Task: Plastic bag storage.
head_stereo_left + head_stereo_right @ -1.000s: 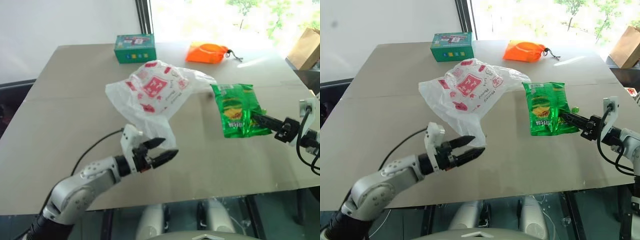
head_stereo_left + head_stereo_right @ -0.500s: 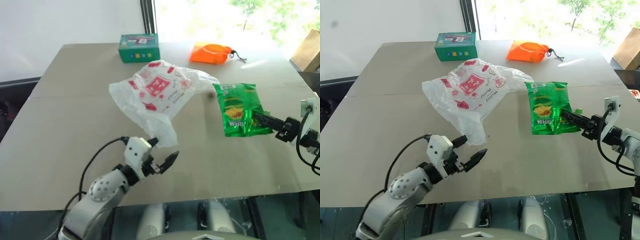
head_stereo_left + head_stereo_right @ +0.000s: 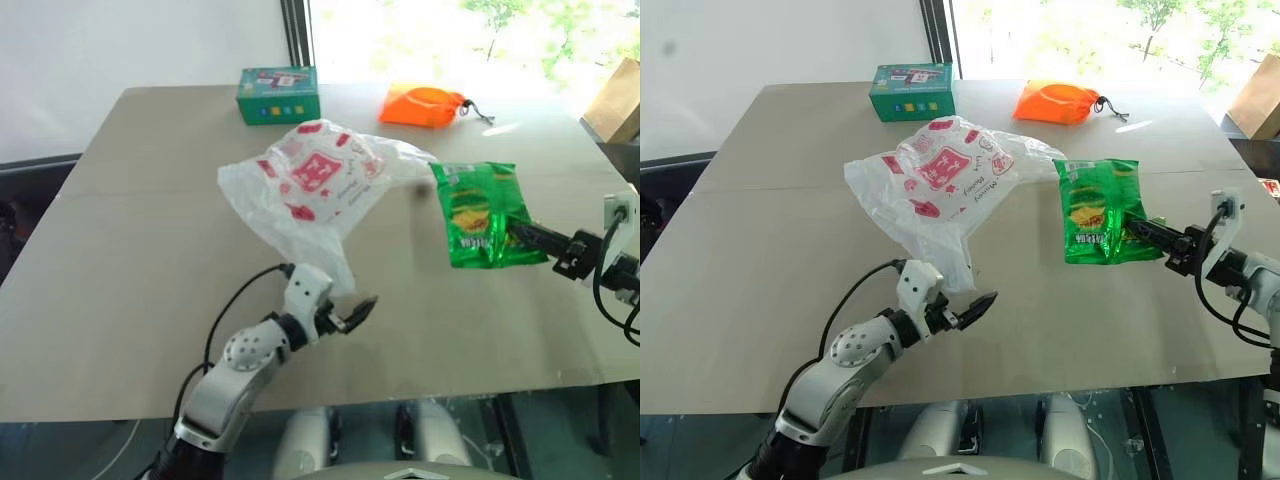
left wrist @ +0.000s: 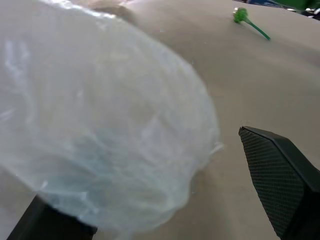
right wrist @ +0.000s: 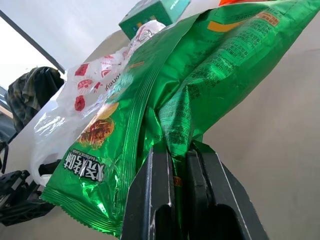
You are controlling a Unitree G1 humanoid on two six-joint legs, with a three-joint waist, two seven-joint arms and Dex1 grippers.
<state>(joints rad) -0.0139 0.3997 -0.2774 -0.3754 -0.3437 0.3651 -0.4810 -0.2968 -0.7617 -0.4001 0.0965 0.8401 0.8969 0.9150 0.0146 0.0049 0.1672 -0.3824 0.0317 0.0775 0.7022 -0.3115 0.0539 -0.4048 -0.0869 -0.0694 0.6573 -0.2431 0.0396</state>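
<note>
Beige table (image 3: pixel 120 250) carries the plastic bag (image 3: pixel 310 185) at centre. Left gripper (image 3: pixel 345 312), fingers apart, sits at the bag's 6 o'clock tip. Right gripper (image 3: pixel 520 232) clamps the green snack packet (image 3: pixel 480 215) at 3 o'clock.

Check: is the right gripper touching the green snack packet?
Touching. The right wrist view shows the right gripper shut on the green snack packet, its edge pinched between the fingers.

A big tan table (image 3: pixel 130 250) fills the middle of the picture, with a plain white wall (image 3: pixel 120 50) at the upper left, a dark window frame (image 3: pixel 297 35) beside it, and bright sunny window light at the upper right.
</note>
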